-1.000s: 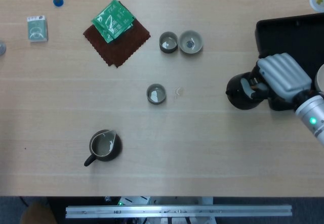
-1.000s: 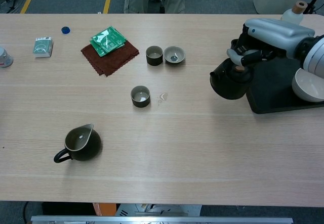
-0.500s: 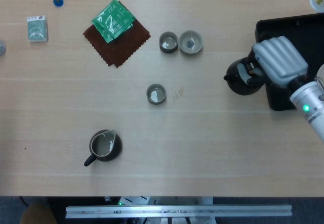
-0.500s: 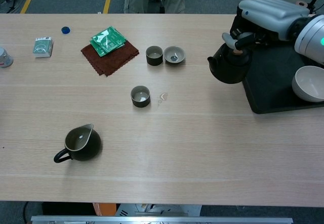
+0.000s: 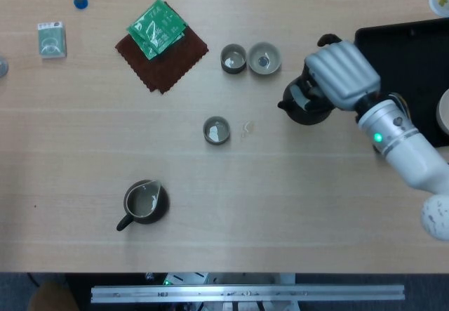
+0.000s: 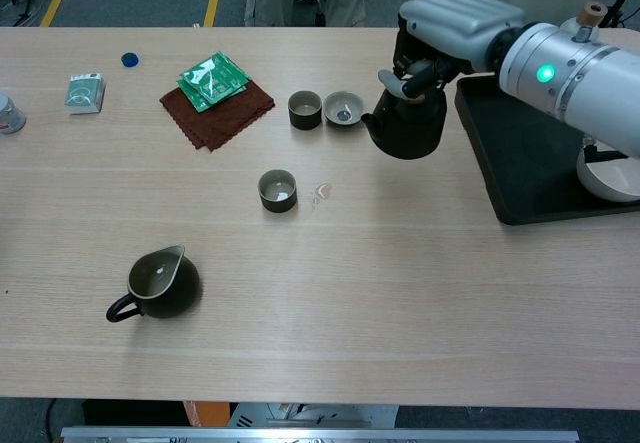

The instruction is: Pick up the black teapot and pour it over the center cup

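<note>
Right hand (image 5: 342, 74) wraps my grey fingers over the handle of the round black teapot (image 6: 408, 125), grasping it; the pot sits right of centre in frame, spout pointing left. Whether its base touches the light wooden table (image 5: 280, 206) I cannot tell. Left hand shows in neither view.

Left to right: small pale packet (image 5: 52, 40) and blue bottle cap (image 5: 81, 2) at upper left. Green foil sachet (image 5: 156, 27) lying on a brown scalloped cloth (image 5: 167, 58). Dark pitcher with side handle (image 5: 144, 203) at lower left. Center cup, small and dark (image 5: 216, 130), mid-frame, well apart from the teapot. Two more cups (image 5: 233, 58) (image 5: 264, 57) touching, upper middle. Black tray (image 5: 414, 51) at right edge.
</note>
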